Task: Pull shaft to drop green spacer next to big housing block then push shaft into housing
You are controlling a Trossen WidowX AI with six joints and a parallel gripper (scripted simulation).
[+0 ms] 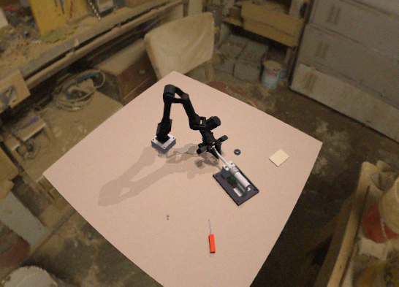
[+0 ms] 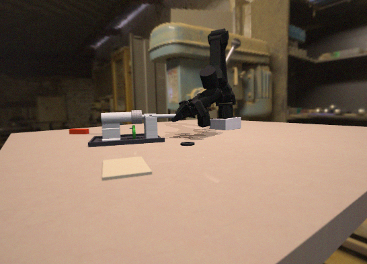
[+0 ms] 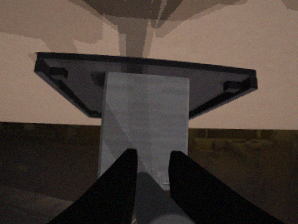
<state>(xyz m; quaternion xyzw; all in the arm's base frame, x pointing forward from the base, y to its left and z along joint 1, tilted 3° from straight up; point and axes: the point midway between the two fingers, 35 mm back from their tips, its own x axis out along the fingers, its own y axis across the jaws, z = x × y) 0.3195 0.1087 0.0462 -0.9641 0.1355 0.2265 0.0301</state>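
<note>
Your gripper [image 1: 217, 152] [image 2: 175, 117] [image 3: 152, 159] is closed down to a narrow gap, its fingers gripping the pale shaft [image 1: 222, 158] [image 2: 165, 116] [image 3: 152, 192] near its outer end. From your fingertips the shaft runs level to an upright grey block [image 1: 226, 169] [image 2: 151, 127] [image 3: 145, 115], which stands on a dark base plate [image 1: 237, 201] [image 2: 126, 142] [image 3: 210, 72]. Beyond that block, farther from the hand, a pale cylinder [image 1: 241, 180] [image 2: 115, 117] lies along the same line, carried by a lower support on the plate (the exterior view shows this best). A ringed section [image 2: 136, 117] sits at the cylinder's end nearest you, just short of the upright block.

The green spacer [image 1: 232, 179] [image 2: 134, 132] is below the shaft line, on edge between the upright block and the cylinder's support; it is off the shaft and down at the base plate. Whether it touches the plate along its whole lower edge, you cannot tell.

Near the hand, off to one side of the fixture, a dark ring [image 1: 237, 153] [image 2: 187, 144] lies flat on the table [image 1: 139, 214] [image 2: 215, 197]. Farther out on that side is a cream square [image 1: 279, 158] [image 2: 126, 168]. Across the fixture from it, well apart from your fingers, lies a red-handled tool [image 1: 212, 243] [image 2: 79, 131] (its thin shank points back toward the arm's side).
</note>
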